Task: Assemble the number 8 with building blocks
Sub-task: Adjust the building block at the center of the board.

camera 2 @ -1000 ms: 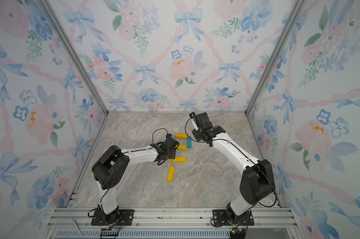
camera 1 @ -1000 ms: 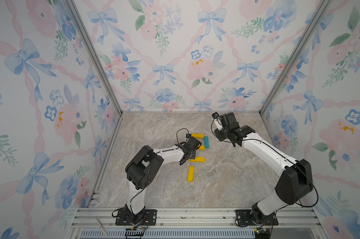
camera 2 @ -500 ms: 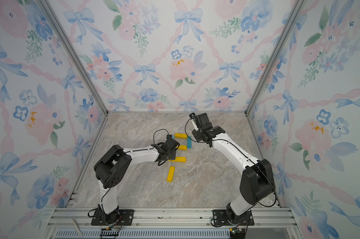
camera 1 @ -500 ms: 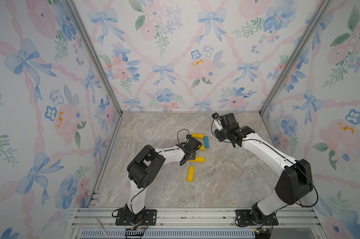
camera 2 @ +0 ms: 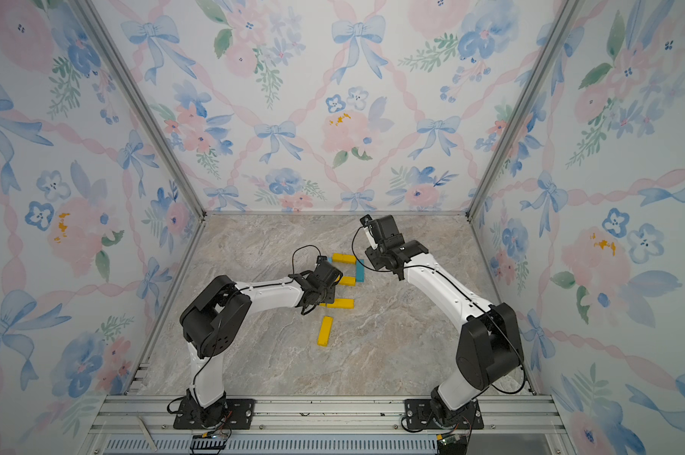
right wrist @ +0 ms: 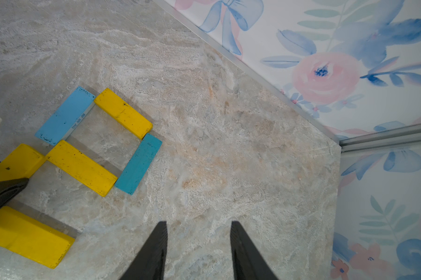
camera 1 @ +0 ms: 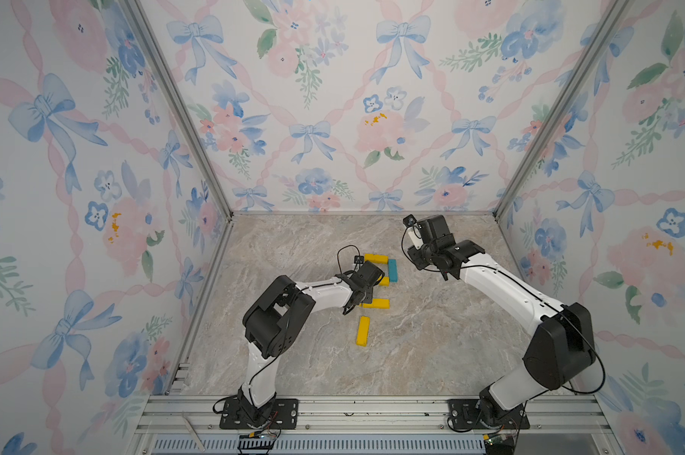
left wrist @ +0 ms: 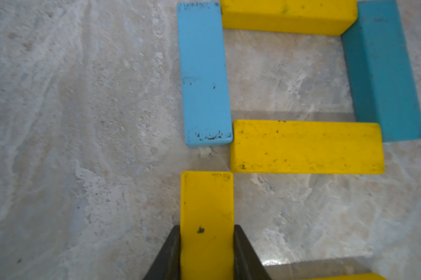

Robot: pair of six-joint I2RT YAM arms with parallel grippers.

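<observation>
Marble-look stone covers the worktop, boxed in by flowered walls; the half-built number 8 lies near its middle. The left pincer is pinching the held yellow bar across its width, at seven o'clock of the middle yellow bar; whether it rests on the stone I cannot tell. The right pincer hangs spread and empty at about three o'clock of the figure, beyond the teal bar. The upper loop is closed: top yellow bar, light blue bar, teal bar, middle yellow bar.

Likely trouble: the held yellow bar's far end stands just short of the light blue bar and just beside the middle yellow bar's corner. A nudge toward twelve o'clock, or a twist on release, would probably shove either one and open the loop.

Around it: the bottom yellow bar lies at six o'clock of the middle yellow bar, partly under the left wrist in both top views, so a careless retreat might sweep it. The loose yellow bar lies farther out at six o'clock. The five o'clock side is unfilled and nothing blocks it.
</observation>
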